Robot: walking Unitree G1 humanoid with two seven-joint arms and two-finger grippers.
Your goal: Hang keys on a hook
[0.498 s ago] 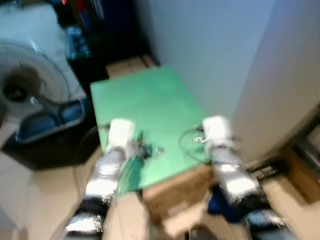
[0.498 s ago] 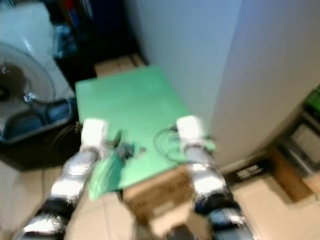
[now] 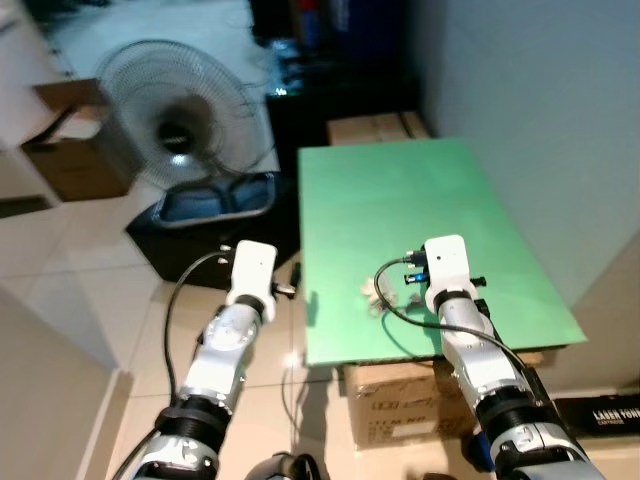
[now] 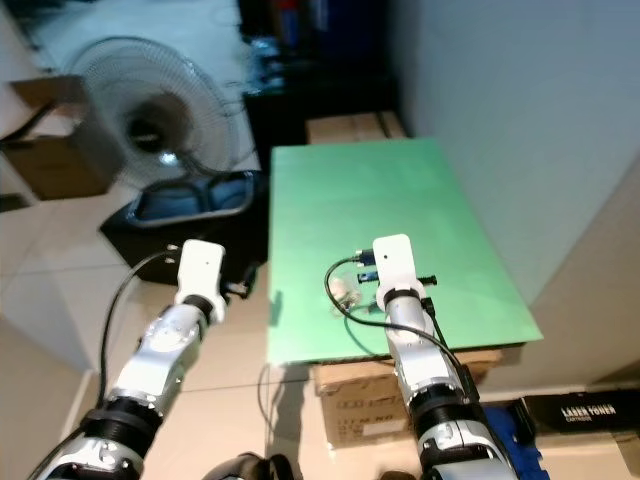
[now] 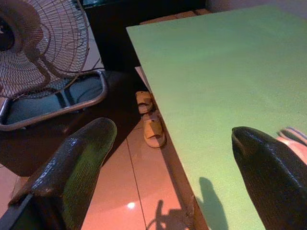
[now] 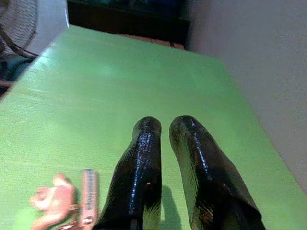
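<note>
The keys (image 3: 375, 291), with a pale pink charm, lie on the green tabletop (image 3: 400, 200) near its front edge. My right gripper (image 6: 164, 125) hovers well above the table just beside them. Its two black fingers are shut with only a thin slit between them, and they hold nothing. In the right wrist view the keys (image 6: 64, 201) lie right next to one finger. My left gripper (image 5: 171, 132) is open wide and empty. It hangs over the table's left edge, partly above the tiled floor.
A standing fan (image 3: 185, 125) and its dark base (image 3: 215, 200) are on the floor left of the table. A pair of sandals (image 5: 148, 120) lies by the table's edge. Cardboard boxes (image 3: 410, 395) sit under the table. A grey wall (image 3: 540, 120) runs along the right.
The camera has swung and the blur is gone. Relative to the table, my left gripper went from over the top to its left edge. The keys now lie by my right gripper.
</note>
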